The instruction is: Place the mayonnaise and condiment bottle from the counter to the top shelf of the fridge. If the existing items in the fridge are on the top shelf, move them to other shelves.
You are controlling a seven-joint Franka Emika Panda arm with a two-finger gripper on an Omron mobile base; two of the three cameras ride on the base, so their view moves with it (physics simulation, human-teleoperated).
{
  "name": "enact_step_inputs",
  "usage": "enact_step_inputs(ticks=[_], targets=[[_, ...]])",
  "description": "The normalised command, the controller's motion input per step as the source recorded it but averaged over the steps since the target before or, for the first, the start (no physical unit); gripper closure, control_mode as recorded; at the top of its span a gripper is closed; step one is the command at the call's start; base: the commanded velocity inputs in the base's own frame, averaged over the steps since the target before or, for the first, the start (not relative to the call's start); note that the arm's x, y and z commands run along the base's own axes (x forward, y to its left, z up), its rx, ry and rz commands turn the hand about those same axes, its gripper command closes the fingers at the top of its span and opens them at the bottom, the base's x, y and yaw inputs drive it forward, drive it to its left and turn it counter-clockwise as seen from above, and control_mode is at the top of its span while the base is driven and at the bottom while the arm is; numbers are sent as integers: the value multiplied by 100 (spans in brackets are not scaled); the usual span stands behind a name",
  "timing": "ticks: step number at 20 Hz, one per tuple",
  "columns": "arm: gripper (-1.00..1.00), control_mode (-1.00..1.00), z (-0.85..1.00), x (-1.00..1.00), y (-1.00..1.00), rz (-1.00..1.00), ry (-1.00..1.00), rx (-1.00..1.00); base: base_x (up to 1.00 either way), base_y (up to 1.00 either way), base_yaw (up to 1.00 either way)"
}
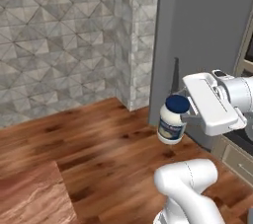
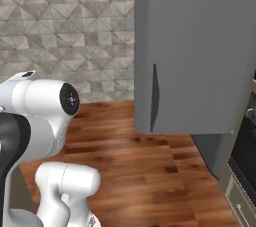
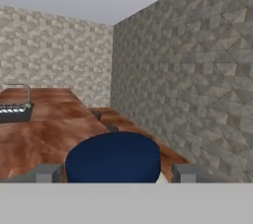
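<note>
While the mayonnaise (image 1: 173, 119) hangs right of centre in the left base picture, you have it clamped between the jaws of the gripper (image 1: 184, 114), which grips it high, just under the dark blue lid (image 3: 113, 157). The jar tilts a little and sits clear of the counter (image 1: 99, 144), with the wood floor below. In the hand picture the lid fills the lower middle, and the two finger tips (image 3: 48, 172) stand on either side of it.

Your first risk is the grip itself. You hold a smooth round jar near its top, so most of its weight hangs below the pads; a fast swing or a sharp stop could let it rotate or slide out onto the floor.

Your second risk is the fridge (image 1: 197, 35). Its grey door (image 2: 195, 51) looks shut in both base pictures, with a dark handle (image 2: 154, 96) at its edge, and no shelf is in sight. If you carry the jar straight on, you may knock it against that panel and lose it. With the hand full, you probably cannot pull the handle.

Watch the white hand body (image 1: 210, 104) too: it sits close to the fridge face, so a wide turn could scrape it.
</note>
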Motion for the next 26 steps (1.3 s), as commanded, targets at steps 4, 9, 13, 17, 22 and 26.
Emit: enact_step_inputs(ticks=[4, 9, 13, 17, 22, 26], targets=[[100, 100, 0, 0, 0, 0, 0, 0, 100, 58, 0], [100, 100, 0, 0, 0, 0, 0, 0, 100, 59, 0], [100, 100, 0, 0, 0, 0, 0, 0, 100, 65, 0], [100, 100, 0, 0, 0, 0, 0, 0, 100, 70, 0], [100, 100, 0, 0, 0, 0, 0, 0, 100, 57, 0], [100, 100, 0, 0, 0, 0, 0, 0, 100, 56, -2]])
